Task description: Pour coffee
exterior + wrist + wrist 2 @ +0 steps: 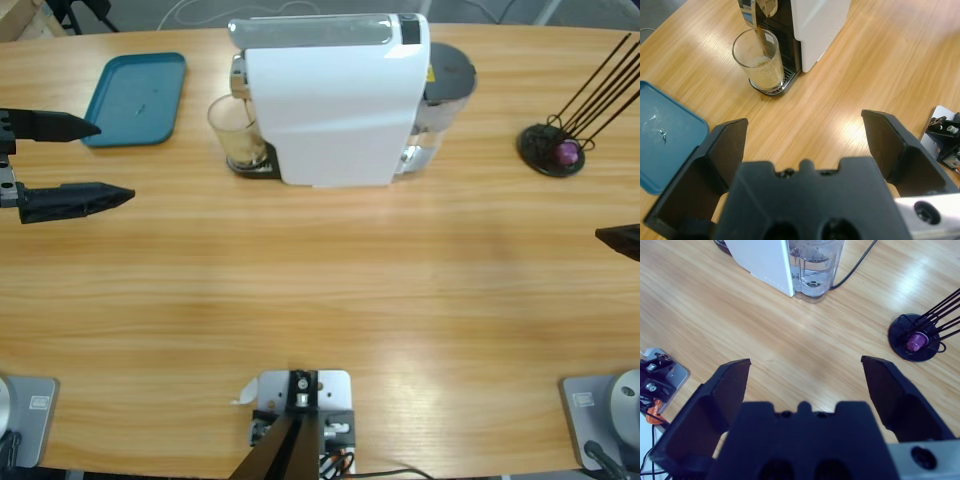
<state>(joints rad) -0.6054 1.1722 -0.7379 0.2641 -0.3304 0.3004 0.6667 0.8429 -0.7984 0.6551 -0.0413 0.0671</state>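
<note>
The table (pixel 330 290) carries a white machine (pixel 335 100) at its far middle, with a clear water tank (pixel 814 267) at its back end. A teal tray (pixel 135 98) lies flat to one side of the machine. A clear glass (pixel 760 60) stands upright on the machine's drip grate under the spout, and the coffee (pixel 762 75) sits in its lower part as a pale tan layer; a thin stream seems to run into it. A black wire stand (pixel 917 337) holds 1 purple capsule (pixel 914 341). The left gripper (pixel 805 145) hovers near the tray, jaws wide apart and holding nothing. The right gripper (pixel 805 385) hangs at the opposite edge, likewise spread and bare.
</note>
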